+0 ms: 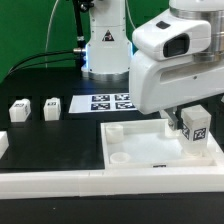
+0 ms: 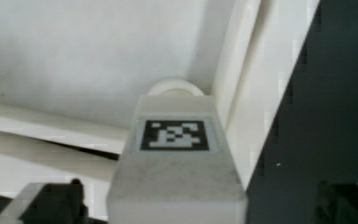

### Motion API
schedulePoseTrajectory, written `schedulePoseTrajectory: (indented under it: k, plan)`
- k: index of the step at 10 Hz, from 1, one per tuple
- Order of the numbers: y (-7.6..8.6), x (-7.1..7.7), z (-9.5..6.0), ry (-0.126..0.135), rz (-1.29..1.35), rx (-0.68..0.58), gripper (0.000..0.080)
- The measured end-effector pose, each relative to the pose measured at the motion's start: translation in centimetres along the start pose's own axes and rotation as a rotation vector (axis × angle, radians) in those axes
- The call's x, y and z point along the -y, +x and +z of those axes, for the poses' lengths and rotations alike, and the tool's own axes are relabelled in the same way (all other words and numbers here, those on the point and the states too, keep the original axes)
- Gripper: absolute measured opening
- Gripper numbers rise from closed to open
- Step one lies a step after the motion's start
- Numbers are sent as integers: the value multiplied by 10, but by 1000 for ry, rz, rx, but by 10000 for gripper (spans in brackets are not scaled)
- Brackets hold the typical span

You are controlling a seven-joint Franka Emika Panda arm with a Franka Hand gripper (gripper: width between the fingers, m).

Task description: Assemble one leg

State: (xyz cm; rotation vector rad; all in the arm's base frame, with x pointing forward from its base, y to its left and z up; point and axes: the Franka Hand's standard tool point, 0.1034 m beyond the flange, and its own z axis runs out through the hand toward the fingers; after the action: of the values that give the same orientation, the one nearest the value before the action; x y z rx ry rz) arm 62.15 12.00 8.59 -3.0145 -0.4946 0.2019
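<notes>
We see tool (image 1: 189, 126) open at leg (image 1: 195, 131): boxy matte white plastic post, square tag (image 2: 174, 135) on one face, exterior view's right, at tray (image 1: 150, 151) corner.

Exterior view: raised, facing arm base (image 1: 105, 50) across table (image 1: 40, 85), mid-range. Wrist view: close, looking down. Shared: leg (image 1: 196, 128) (image 2: 172, 150).

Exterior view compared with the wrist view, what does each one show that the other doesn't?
Only the exterior view shows two loose legs, the marker board and the arm. Only the wrist view shows the leg by the gripper close up, its marker square-on. Both show that leg at the corner of the white tray-like piece.
</notes>
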Motion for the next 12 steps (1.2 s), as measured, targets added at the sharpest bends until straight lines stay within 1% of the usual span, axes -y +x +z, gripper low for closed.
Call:
schedulePoseTrajectory:
  k: [3,4,5,6,7,8,11,12]
  plan:
    - [0,0,1,0,0,1,648]
    - [0,0,1,0,0,1,510]
    - [0,0,1,0,0,1,510]
    - [0,-1,1,-1,0,1,334]
    - [0,-2,1,-1,2,1,334]
    - [0,-2,1,-1,2,1,296]
    - [-1,-2,1,0,72,1,296]
    - [-1,-2,1,1,142,1,296]
